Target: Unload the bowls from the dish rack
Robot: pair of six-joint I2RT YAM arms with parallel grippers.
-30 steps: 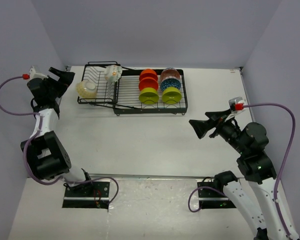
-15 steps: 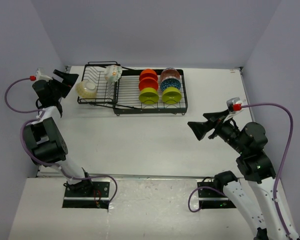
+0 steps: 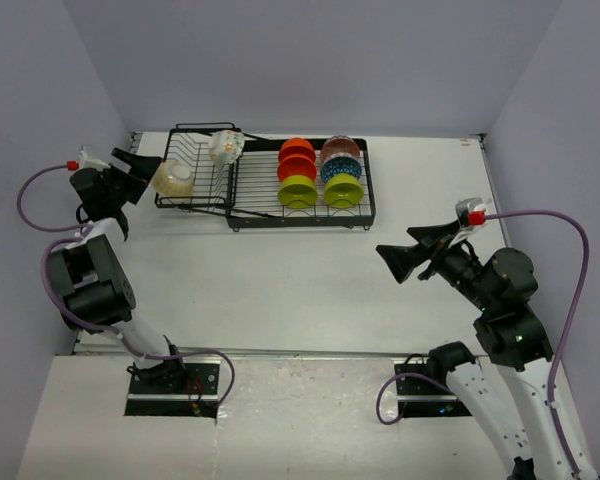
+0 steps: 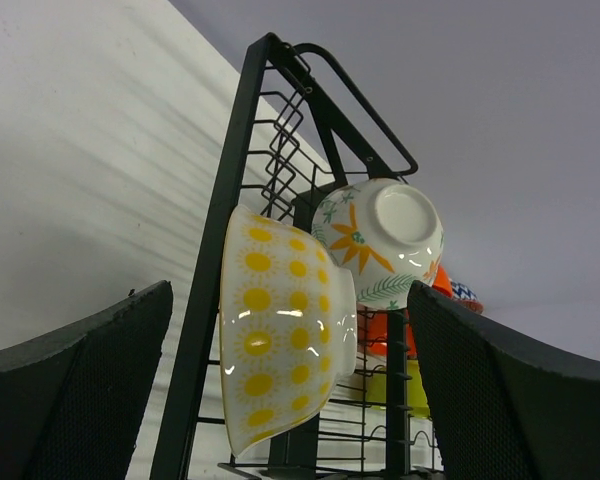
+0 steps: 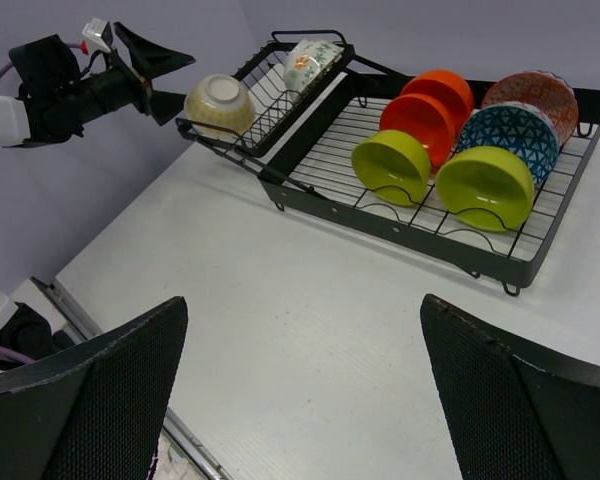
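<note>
The black wire dish rack stands at the back of the table. Its small left basket holds a cream bowl with yellow suns and a white floral bowl. In the long section stand orange-red bowls, two lime green bowls, a blue speckled bowl and a pinkish-brown bowl. My left gripper is open just left of the basket. The sun bowl shows between its fingers, untouched. My right gripper hangs open over bare table, well in front of the rack.
Purple walls close in on the left, back and right of the white table. The left arm's cable loops beside the left wall. A metal strip marks the table's near edge.
My left gripper has come down a little beside the basket end with the sun bowl. The right arm has barely shifted.
</note>
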